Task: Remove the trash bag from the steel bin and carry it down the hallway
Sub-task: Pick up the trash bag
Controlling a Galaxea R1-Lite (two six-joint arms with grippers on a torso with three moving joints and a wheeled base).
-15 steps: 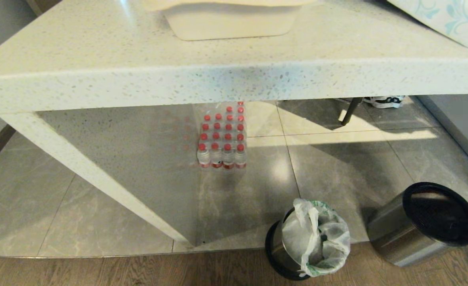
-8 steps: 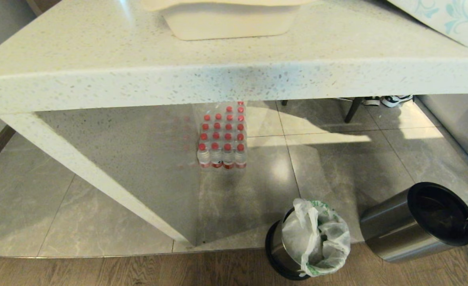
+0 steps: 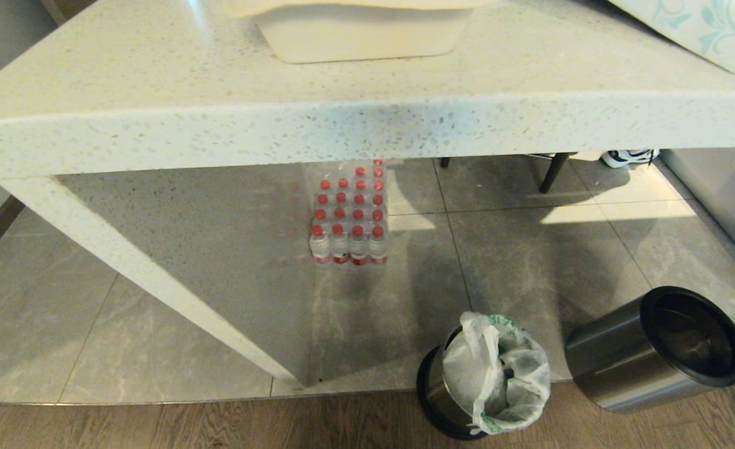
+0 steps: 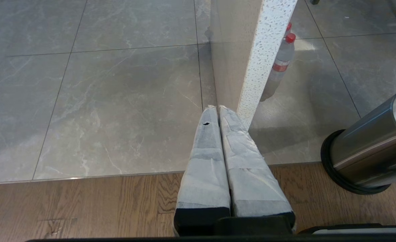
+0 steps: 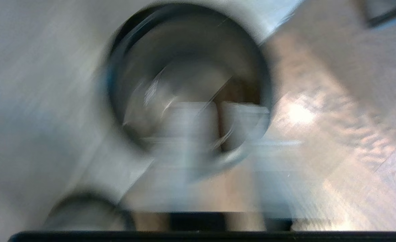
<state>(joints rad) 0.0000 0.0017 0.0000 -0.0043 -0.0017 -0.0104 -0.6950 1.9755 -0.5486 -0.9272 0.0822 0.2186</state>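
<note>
head view: steel bin (image 3: 436, 386) at tile-wood edge, trash bag (image 3: 495, 374) inside.

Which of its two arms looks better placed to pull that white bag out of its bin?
The right, probably. The right gripper hangs above the empty steel bin, next to the bin holding the bag. The left gripper sits shut by the table leg, farther away.

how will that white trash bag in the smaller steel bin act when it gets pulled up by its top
The trash bag looks thin and crinkled, so it will probably be floppy and stretch where gripped. Its bunched top stands above the steel bin, giving a likely handhold. It seems light, though its contents are hidden.
</note>
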